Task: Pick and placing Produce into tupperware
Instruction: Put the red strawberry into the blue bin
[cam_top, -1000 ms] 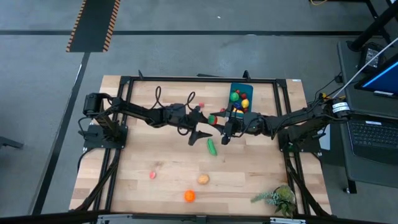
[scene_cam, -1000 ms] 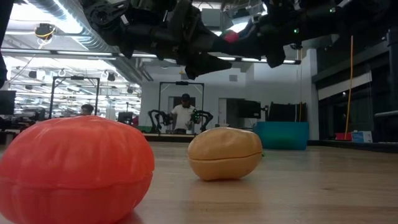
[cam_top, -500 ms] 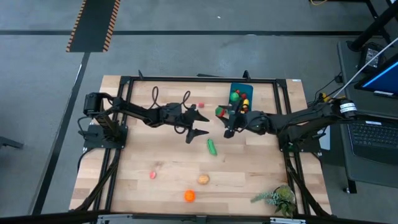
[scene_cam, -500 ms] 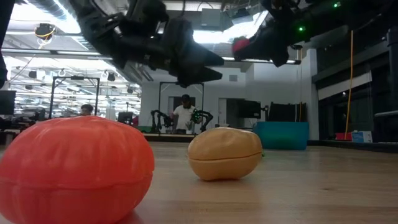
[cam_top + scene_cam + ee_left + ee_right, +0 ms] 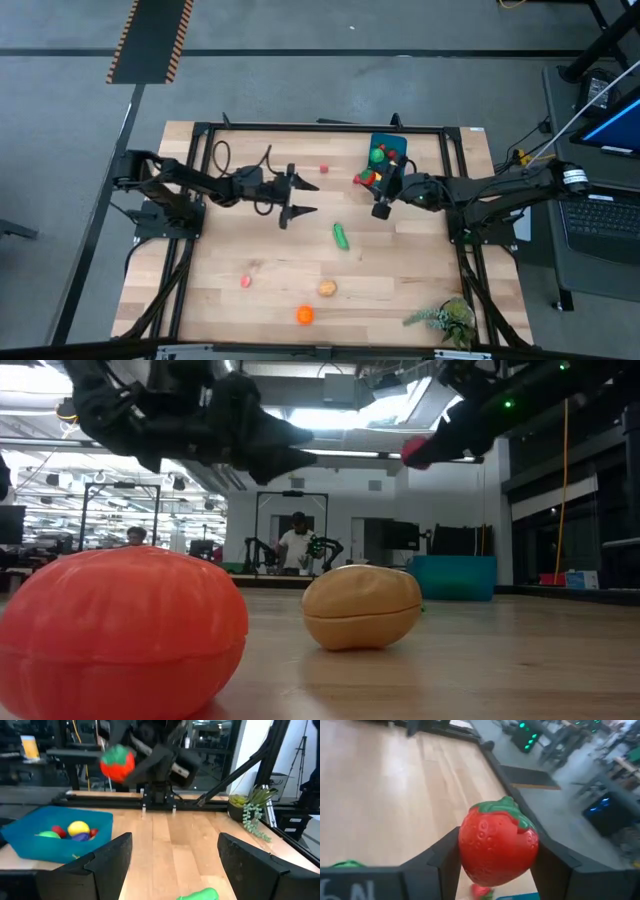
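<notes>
Carrying the red strawberry (image 5: 497, 846) clamped between its fingers, the right gripper (image 5: 378, 193) hangs just beside the blue tupperware (image 5: 388, 148) at the table's far right and should centre over it before letting go, while the left gripper (image 5: 296, 196), fingers spread and empty, moves back to the left.

My light wooden plank table (image 5: 260, 260) stands inside a black metal frame (image 5: 320, 127) on a grey concrete floor (image 5: 300, 85), where a strip of orange-and-black hazard tape (image 5: 152, 40) runs off towards the far edge and an open laptop with a blue screen (image 5: 608, 128) sits on a dark stand to my right. Looking level across the table, I see a big open workshop with silver ceiling ducts (image 5: 120, 422) and bright strip lights, a person in a white top (image 5: 297, 546) standing at another dark two-armed robot rig (image 5: 290, 550), and a yellow pole (image 5: 563, 500) by the dark wall on one side.
</notes>
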